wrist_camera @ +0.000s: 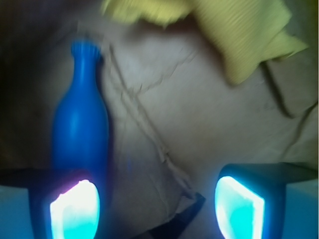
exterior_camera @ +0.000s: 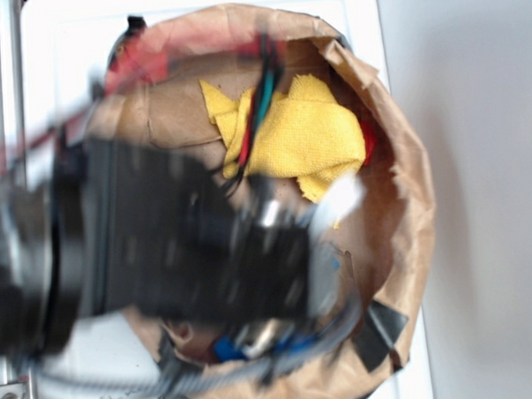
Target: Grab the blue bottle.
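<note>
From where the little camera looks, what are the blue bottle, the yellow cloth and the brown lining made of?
The blue bottle looks like smooth glossy plastic, with soft highlights. The yellow cloth seems a ribbed woven fabric, matte and folded. The brown lining looks like creased kraft paper, though blur leaves that open.

Bottle (wrist_camera: 79,127) lies left of cloth (wrist_camera: 239,35), on paper (wrist_camera: 199,119).

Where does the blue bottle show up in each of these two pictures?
Exterior: only a small blue patch of the blue bottle peeks out near the bottom, under the blurred arm; mostly hidden.
Wrist: the blue bottle lies at left, cap pointing up, its base by the left jaw of the gripper.
Shared landmark: the yellow cloth.
</note>
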You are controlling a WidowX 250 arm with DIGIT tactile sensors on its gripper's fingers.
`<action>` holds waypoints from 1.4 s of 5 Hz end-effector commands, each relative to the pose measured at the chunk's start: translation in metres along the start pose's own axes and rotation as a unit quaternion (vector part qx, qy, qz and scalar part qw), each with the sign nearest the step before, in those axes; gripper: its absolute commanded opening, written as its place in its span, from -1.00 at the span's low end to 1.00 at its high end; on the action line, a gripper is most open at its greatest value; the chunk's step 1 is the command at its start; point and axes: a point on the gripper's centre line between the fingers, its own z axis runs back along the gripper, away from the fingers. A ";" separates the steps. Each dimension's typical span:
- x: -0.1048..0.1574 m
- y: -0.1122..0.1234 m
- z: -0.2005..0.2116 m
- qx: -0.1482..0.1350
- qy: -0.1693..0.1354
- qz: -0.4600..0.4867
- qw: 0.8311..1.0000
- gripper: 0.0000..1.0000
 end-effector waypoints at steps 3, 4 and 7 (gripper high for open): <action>0.061 -0.026 0.025 -0.087 0.016 0.080 0.993 1.00; 0.063 -0.029 0.017 -0.069 -0.001 0.087 0.994 1.00; 0.050 -0.021 -0.029 0.053 -0.013 0.048 0.997 1.00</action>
